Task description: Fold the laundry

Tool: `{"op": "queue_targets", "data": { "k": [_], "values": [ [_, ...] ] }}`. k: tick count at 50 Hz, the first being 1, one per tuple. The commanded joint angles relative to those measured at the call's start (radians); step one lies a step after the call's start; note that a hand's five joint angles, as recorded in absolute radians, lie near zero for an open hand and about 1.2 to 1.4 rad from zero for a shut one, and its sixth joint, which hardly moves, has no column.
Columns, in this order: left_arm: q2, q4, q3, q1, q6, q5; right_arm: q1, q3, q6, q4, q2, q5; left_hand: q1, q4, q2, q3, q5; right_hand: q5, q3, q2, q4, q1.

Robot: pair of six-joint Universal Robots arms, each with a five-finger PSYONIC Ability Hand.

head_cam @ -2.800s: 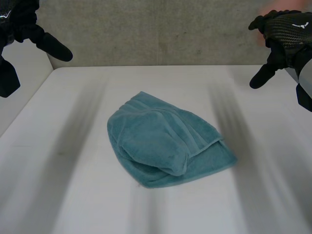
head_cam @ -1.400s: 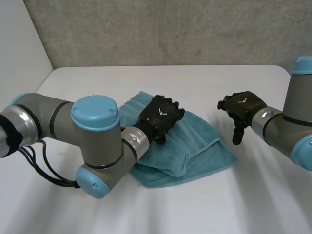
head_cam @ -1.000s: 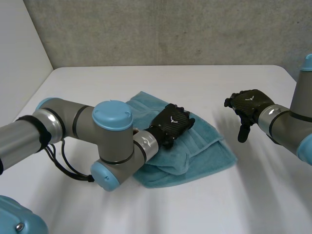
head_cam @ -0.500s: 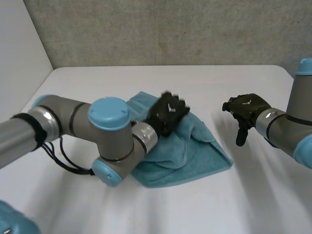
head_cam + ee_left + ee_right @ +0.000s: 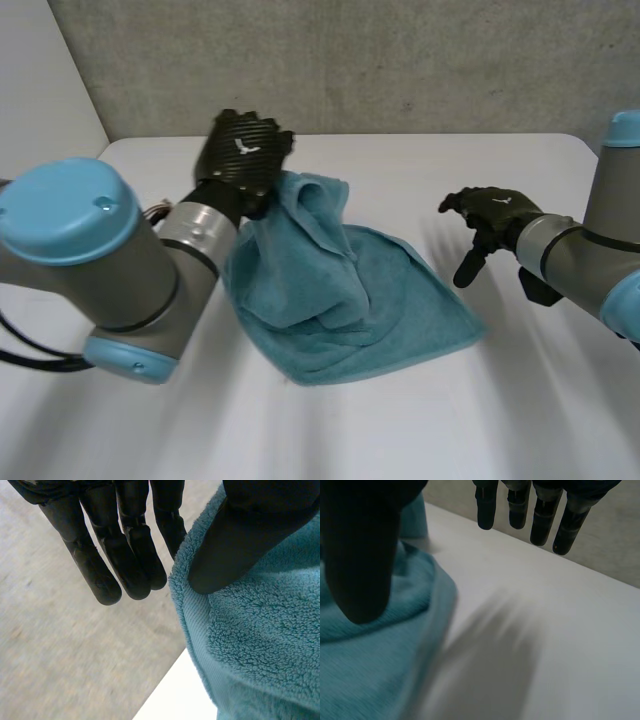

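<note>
A teal towel (image 5: 385, 300) lies on the middle of a white table (image 5: 470, 160), with one far corner held up above the surface. Its long axis runs diagonally from that raised corner at the far left down to a flat corner at the near right. The left hand (image 5: 243, 150) holds the raised corner. In the left wrist view the thumb (image 5: 250, 535) presses the towel's hemmed edge against the straight fingers (image 5: 125, 555), and the cloth hangs down from the pinch in loose folds. The right hand (image 5: 488, 212) hovers over the table just beside the towel's right edge. Its fingers (image 5: 542, 515) are spread, relaxed and holding nothing. A grey wall (image 5: 400, 60) stands behind the table.
</note>
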Motion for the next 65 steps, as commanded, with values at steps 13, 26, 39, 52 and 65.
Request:
{"op": "queue_targets", "data": {
  "k": [13,26,39,52,65],
  "values": [
    [0.379,-0.095,-0.292,0.146,-0.087,-0.116,0.264,-0.225,0.095,-0.053,0.209,-0.132,0.288,0.201,0.200,0.203,0.244,-0.053,-0.042,-0.048,-0.059,-0.019],
    [0.534,-0.135,-0.373,0.247,-0.188,-0.106,0.353,-0.468,0.086,0.042,0.438,-0.152,0.288,0.201,0.200,0.203,0.244,0.220,0.230,0.224,0.214,0.253],
    [0.352,-0.017,-0.042,0.258,-0.260,-0.052,0.323,-0.801,0.066,-0.161,0.269,0.104,0.288,0.201,0.200,0.203,0.244,1.169,1.180,1.174,1.163,1.202],
    [0.209,0.062,0.212,0.255,-0.453,-0.322,0.260,-0.445,-0.069,-0.447,-0.034,0.080,0.288,0.201,0.200,0.203,0.244,1.169,1.180,1.174,1.163,1.202],
    [0.207,0.000,-0.334,0.187,-0.489,-0.291,0.263,0.054,-0.314,-0.334,-0.041,0.058,0.288,0.201,0.200,0.203,0.244,1.169,1.180,1.174,1.163,1.202]
  ]
}}
